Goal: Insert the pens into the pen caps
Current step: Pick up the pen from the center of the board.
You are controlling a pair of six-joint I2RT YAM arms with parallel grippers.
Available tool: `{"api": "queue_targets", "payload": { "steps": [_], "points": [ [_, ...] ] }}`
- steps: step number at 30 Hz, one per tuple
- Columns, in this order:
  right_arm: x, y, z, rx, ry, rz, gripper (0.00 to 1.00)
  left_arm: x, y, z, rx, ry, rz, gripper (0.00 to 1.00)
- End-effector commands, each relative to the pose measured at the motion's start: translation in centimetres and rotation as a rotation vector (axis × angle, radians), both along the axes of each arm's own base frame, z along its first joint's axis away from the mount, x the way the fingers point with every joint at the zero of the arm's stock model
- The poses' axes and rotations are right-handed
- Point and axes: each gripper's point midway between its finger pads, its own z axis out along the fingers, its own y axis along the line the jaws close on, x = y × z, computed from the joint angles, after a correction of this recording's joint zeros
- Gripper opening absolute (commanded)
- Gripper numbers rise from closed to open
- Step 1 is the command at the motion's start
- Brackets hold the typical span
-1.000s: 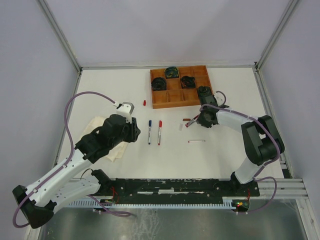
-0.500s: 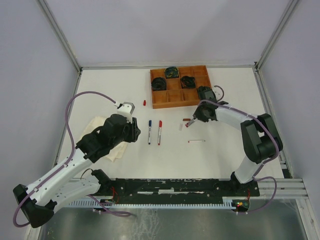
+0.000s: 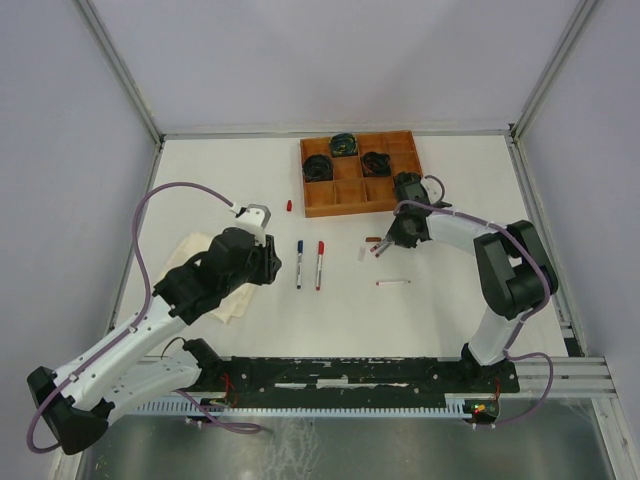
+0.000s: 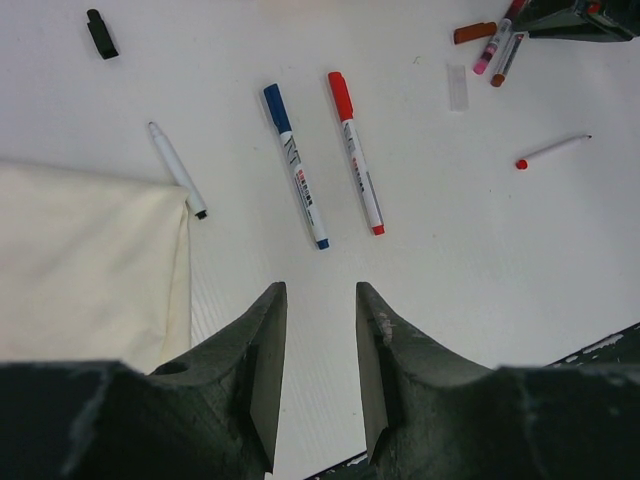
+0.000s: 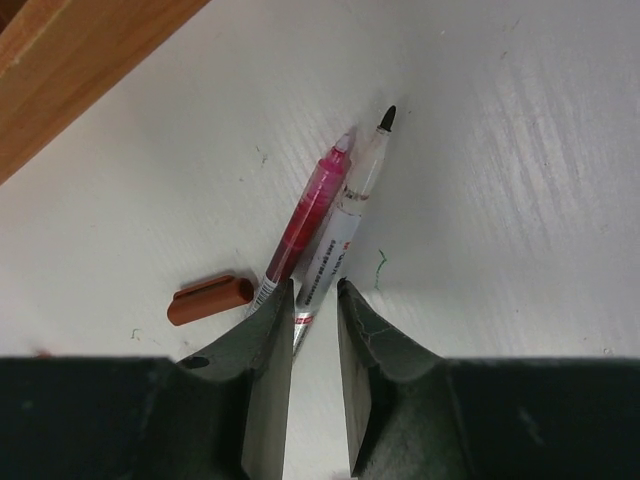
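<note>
My right gripper (image 5: 314, 287) is low over the table, open a little, with the back end of a white pen (image 5: 348, 210) with a dark tip lying between its jaws. A gap shows on that pen's right side. A pink pen (image 5: 308, 215) lies against it and a brown pen cap (image 5: 210, 300) is just to the left. My left gripper (image 4: 318, 292) hangs open and empty above bare table. Ahead of it lie a blue-capped pen (image 4: 295, 165), a red-capped pen (image 4: 357, 165), an uncapped pen (image 4: 177, 170) and a black cap (image 4: 100, 33).
A wooden tray (image 3: 345, 211) holding dark cable coils stands behind the right gripper. A cream cloth (image 4: 90, 260) lies under the left arm. A clear cap (image 4: 457, 87), a thin red-ended pen (image 3: 393, 283) and a red cap (image 3: 289, 205) lie loose.
The right gripper has shifted slightly left and back onto the two pens by the brown cap, and its jaws have narrowed. The left arm has not moved.
</note>
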Motion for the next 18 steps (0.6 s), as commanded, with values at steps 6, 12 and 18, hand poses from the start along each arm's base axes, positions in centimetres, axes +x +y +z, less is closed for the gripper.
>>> {"api": "queue_targets", "payload": {
  "steps": [6, 12, 18],
  "points": [
    [0.6, -0.2, 0.1, -0.037, 0.017, 0.035, 0.29, 0.5, -0.1, 0.3, 0.029, -0.036, -0.031, 0.40],
    [-0.1, -1.6, 0.3, -0.103, 0.028, 0.034, 0.25, 0.5, -0.2, 0.1, 0.029, -0.032, -0.033, 0.40],
    [-1.3, -3.4, 1.1, -0.183, 0.024, 0.028, 0.22, 0.5, -0.2, 0.1, 0.028, -0.032, -0.034, 0.40]
  ]
}}
